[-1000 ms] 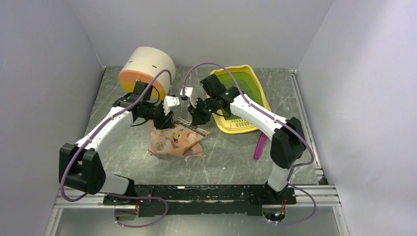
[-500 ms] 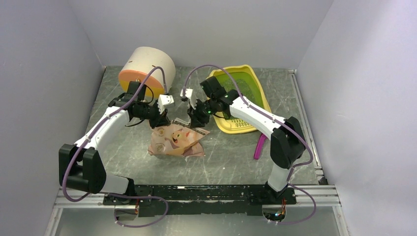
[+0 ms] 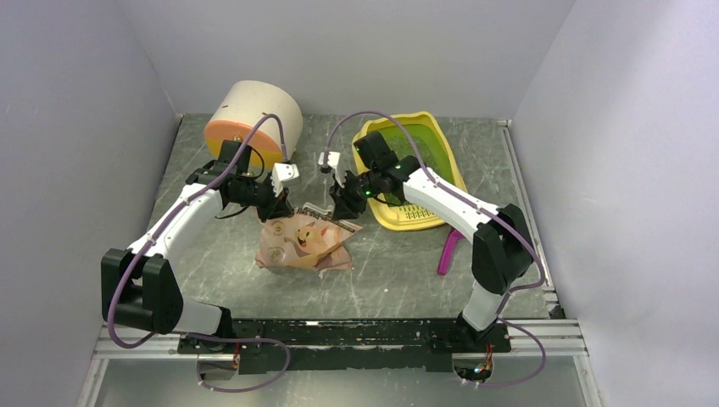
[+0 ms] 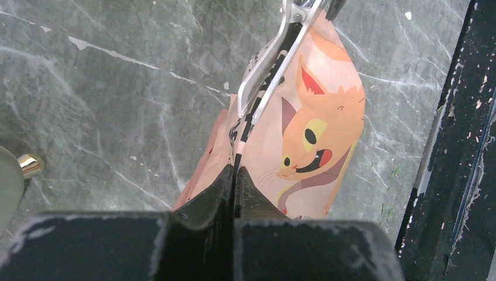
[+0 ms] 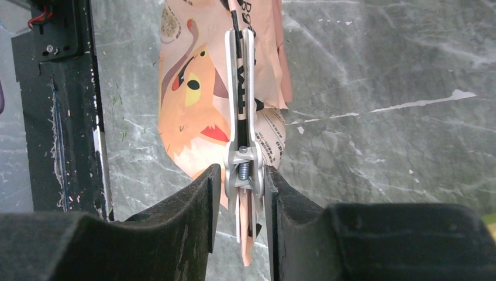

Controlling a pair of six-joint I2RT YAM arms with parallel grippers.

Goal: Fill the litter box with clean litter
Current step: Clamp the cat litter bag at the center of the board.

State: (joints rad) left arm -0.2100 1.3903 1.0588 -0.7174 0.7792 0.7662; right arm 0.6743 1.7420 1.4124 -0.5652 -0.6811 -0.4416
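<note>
The table is viewed whole from a fixed camera mounted high above and behind the arm bases, tilted down and forward. The wrist views are taken at close range, aimed down past the left gripper and the right gripper onto the tabletop. The pink bag is shared by all three views. Its clip is seen from opposite ends in the wrist views.

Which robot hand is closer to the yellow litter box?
Right. The right gripper straddles the clip on the pink bag, just left of the litter box. The left gripper pinches the bag's top edge farther left, away from it.
</note>
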